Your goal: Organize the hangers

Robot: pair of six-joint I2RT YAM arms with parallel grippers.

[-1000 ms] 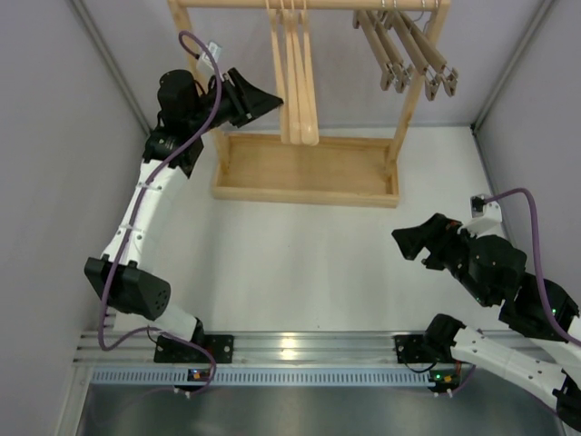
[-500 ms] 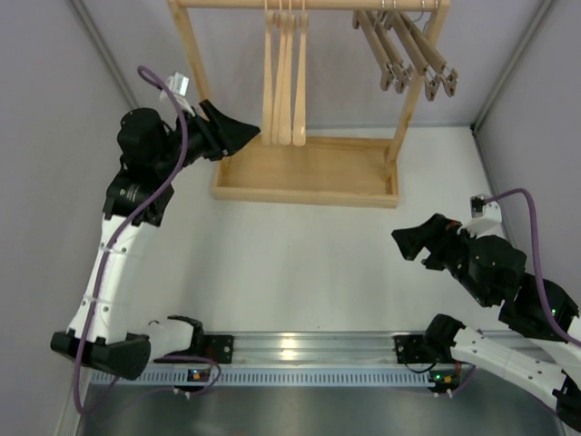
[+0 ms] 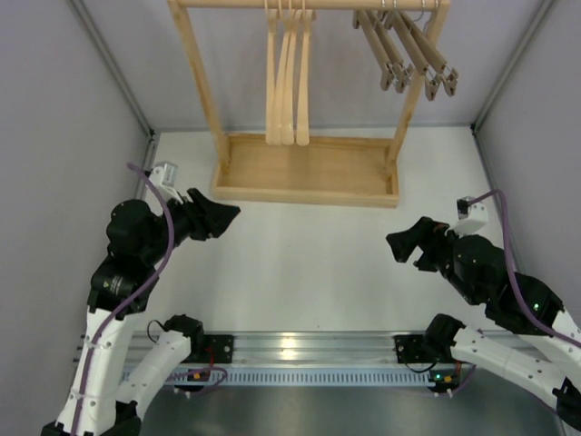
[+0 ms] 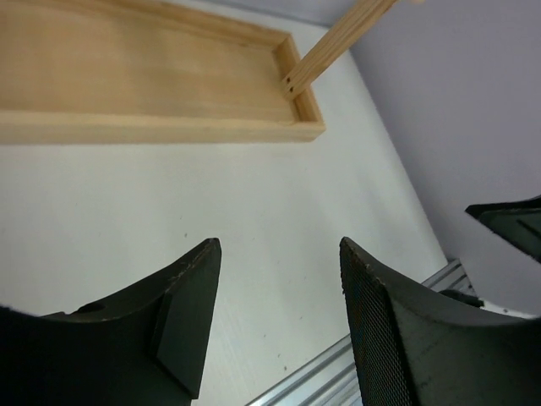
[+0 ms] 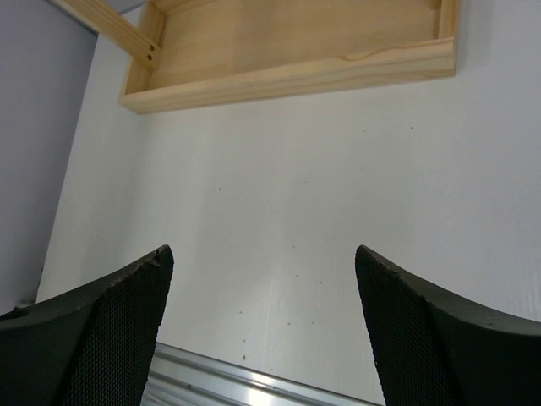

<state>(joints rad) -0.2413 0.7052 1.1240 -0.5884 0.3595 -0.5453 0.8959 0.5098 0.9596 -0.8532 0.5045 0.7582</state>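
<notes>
White, matte tabletop [image 3: 300, 272] fills the space between plain grey walls, with a ribbed aluminium strip along its 6 o'clock edge. At 12 o'clock stands a pale wooden rack frame [image 3: 201, 82], its shallow rectangular tray base [image 3: 309, 195] resting flat on the table. From the round top rail [image 3: 236, 4] the pale curved coat hangers [image 3: 287, 91] hang bunched together, smooth and slender, their long arms running straight down toward the tray. Toward 1 o'clock, at the rail's right end, the brown-grey clamp bars [image 3: 408, 54] hang in a close fan by small metal hooks, their straight bodies slanting down toward 4 o'clock. The left gripper [image 3: 222, 216] sits at 9 o'clock, pointing toward 3 o'clock, its black fingers [image 4: 190, 313] spread apart around nothing but bare table. The right gripper [image 3: 404, 241] sits at 3 o'clock, facing 9 o'clock, its mesh-textured fingers [image 5: 110, 330] wide apart and likewise empty
</notes>
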